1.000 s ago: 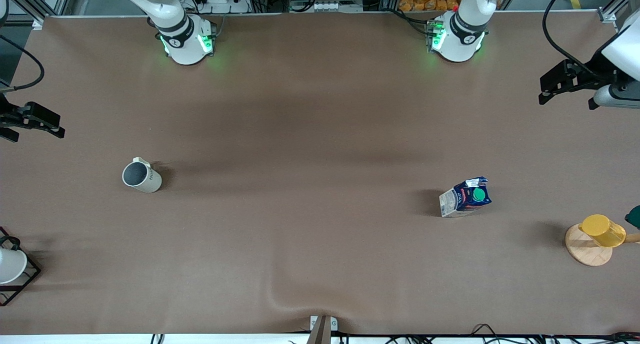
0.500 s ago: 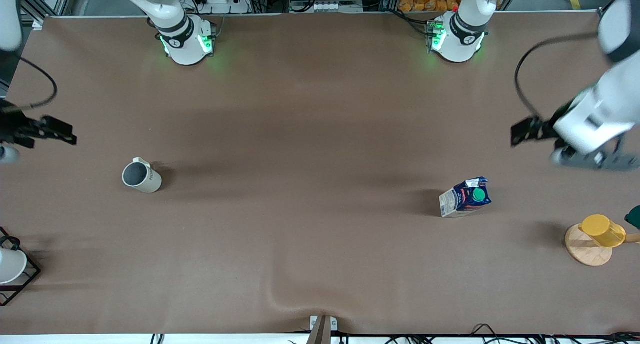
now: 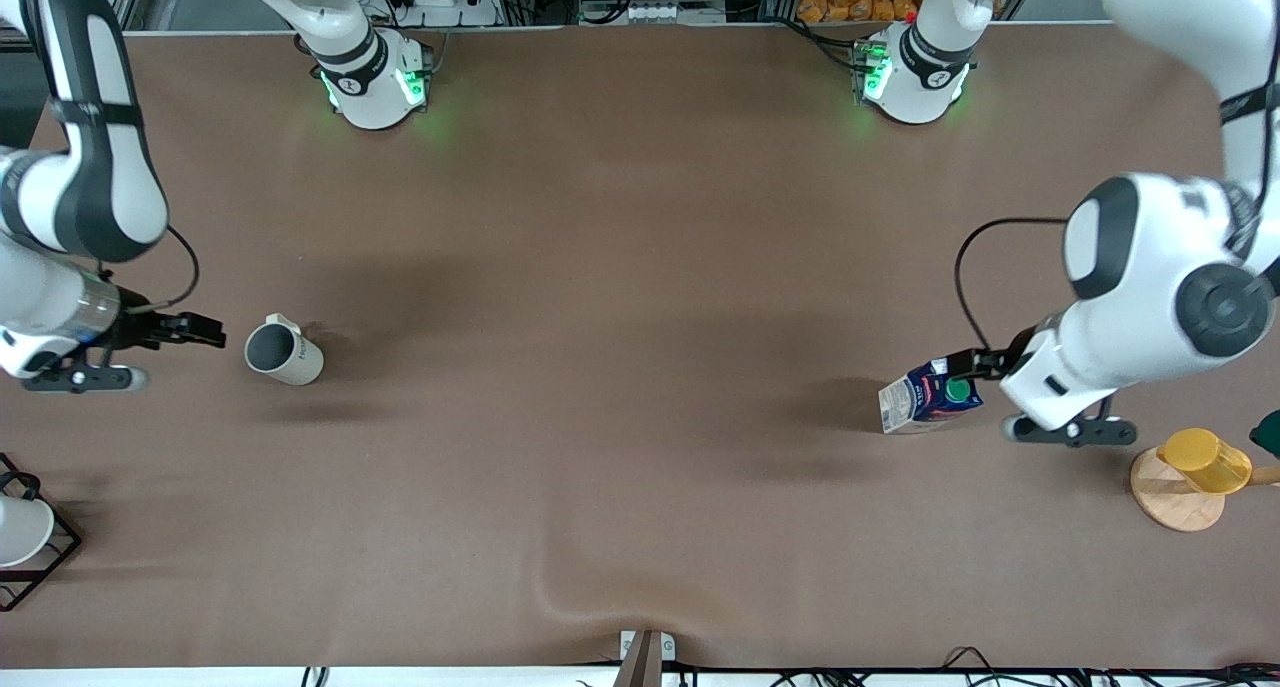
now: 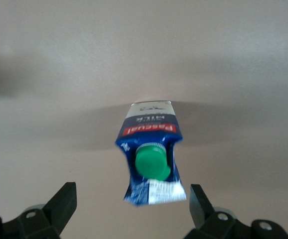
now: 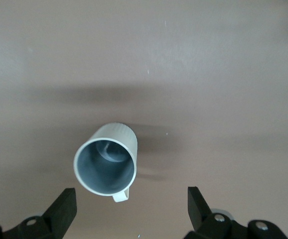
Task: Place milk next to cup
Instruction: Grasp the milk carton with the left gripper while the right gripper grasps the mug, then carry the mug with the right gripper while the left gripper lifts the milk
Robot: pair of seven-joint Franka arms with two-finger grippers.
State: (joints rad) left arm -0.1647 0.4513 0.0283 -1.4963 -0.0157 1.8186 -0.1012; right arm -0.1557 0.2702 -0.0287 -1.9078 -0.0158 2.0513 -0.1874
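The milk, a dark blue carton with a green cap, stands on the brown table toward the left arm's end. My left gripper is open just beside and above its top. In the left wrist view the milk lies between and ahead of the open gripper, untouched. The off-white cup with a dark inside stands toward the right arm's end. My right gripper is open short of it, empty. In the right wrist view the cup sits just ahead of the open gripper, handle toward it.
A yellow cup rests on a round wooden coaster near the left arm's end, close to the left arm's wrist. A black wire rack with a white object stands at the right arm's end. The tablecloth has a fold near the front edge.
Both arms have swung in from the table's ends and come down. The left gripper is nearing the milk, the right gripper the cup. Milk and cup have not moved.
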